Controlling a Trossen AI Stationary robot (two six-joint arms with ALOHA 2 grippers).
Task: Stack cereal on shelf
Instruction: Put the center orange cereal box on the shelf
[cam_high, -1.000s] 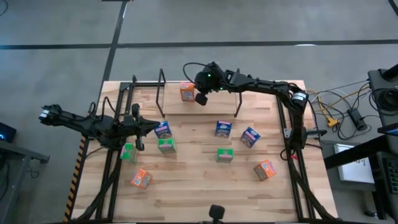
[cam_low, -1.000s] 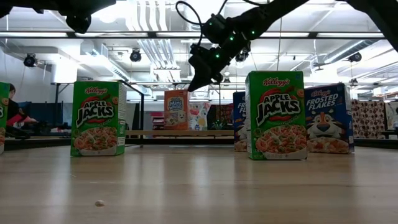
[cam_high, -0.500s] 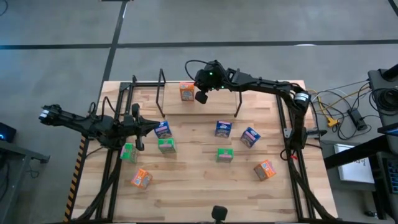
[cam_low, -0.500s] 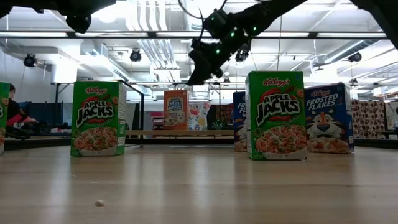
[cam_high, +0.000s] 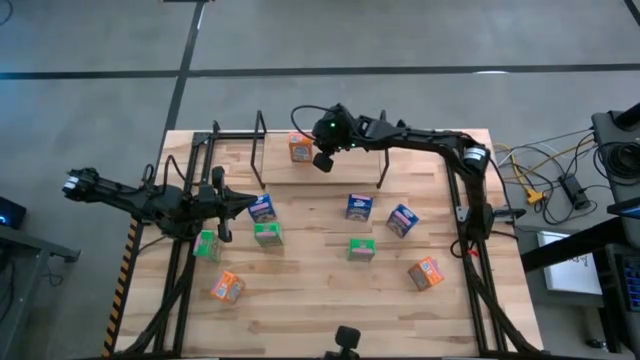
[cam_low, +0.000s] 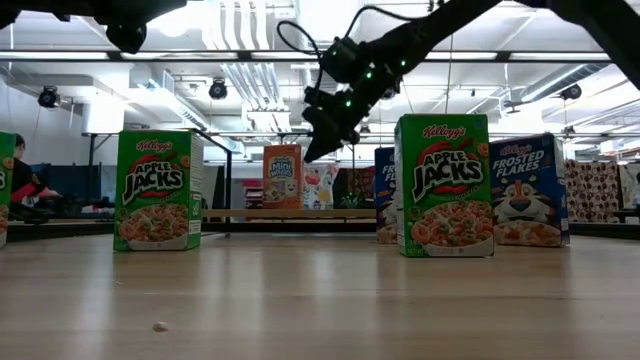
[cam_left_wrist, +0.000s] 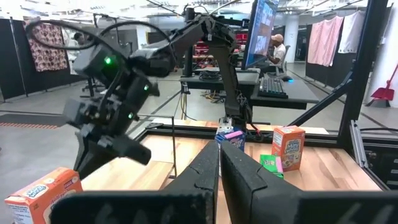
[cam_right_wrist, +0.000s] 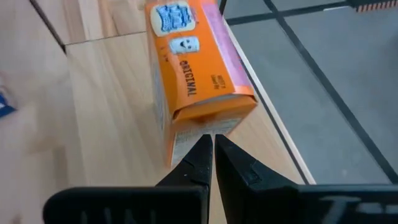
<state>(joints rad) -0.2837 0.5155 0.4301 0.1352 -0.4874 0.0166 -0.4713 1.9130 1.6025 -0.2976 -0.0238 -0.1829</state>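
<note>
Wooden table (cam_high: 320, 290), right gripper (cam_high: 322, 160) stretched beside orange box (cam_high: 299, 148), jaws shut, empty; left gripper (cam_high: 255, 203) likewise

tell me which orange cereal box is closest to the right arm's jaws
The orange box at the table's far edge, standing in the shelf. The right gripper hangs right beside it, jaws shut. The other two orange boxes lie at the near side.

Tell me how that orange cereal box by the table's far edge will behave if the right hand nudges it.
The orange cereal box looks like thin, small cardboard, so probably light and quick to slide on the smooth wood. It stands upright and narrow, so a high push may tip it. The table edge runs right beside it; it could fall off.
</note>
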